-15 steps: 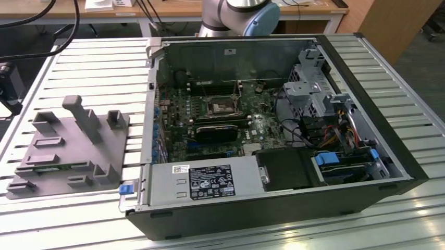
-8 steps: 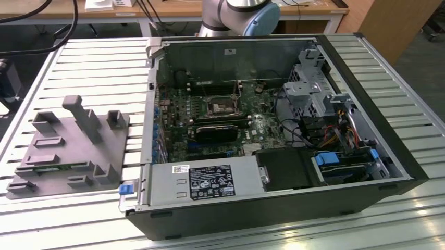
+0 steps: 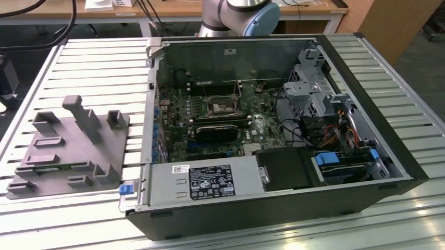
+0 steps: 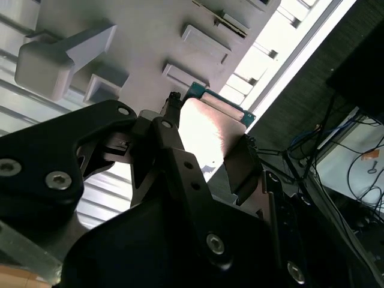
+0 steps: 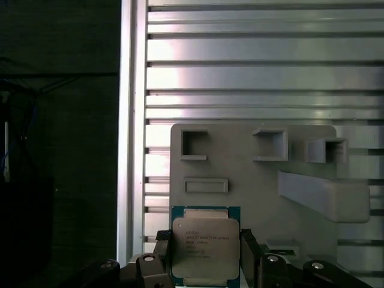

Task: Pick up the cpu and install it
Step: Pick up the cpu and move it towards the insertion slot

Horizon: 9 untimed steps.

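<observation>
No text is clear enough to read. The cpu has fine print lines on its metal top; the power supply carries a white label.

The cpu is topped in shiny silver and rimmed in green. The fixture block is plain grey, the table striped with silver slats, the motherboard green.

Shiny metal-topped cpu, matt grey plastic block, ribbed metal table

A robotics lab: a robot arm stands at a slatted metal counter bearing an open computer case, with wooden desks behind.
</observation>
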Available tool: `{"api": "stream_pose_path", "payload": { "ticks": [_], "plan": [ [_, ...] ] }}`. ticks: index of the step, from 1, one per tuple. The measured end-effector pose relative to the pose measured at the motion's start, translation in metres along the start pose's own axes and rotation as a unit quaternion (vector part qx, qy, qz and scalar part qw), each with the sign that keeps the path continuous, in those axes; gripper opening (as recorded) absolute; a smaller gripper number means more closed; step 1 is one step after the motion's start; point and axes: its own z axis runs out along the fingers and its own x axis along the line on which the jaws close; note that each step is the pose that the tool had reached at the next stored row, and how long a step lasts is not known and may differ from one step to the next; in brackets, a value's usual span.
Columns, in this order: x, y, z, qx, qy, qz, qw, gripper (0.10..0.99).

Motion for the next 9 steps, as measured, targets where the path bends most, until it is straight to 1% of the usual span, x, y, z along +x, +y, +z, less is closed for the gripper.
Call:
{"api": "stream_pose_path", "payload": {
  "ticks": [9],
  "plan": [
    [0.0003,0.0004,-0.0071,0.0000,0.0000,0.000,1.0000,0.545]
  ]
}}
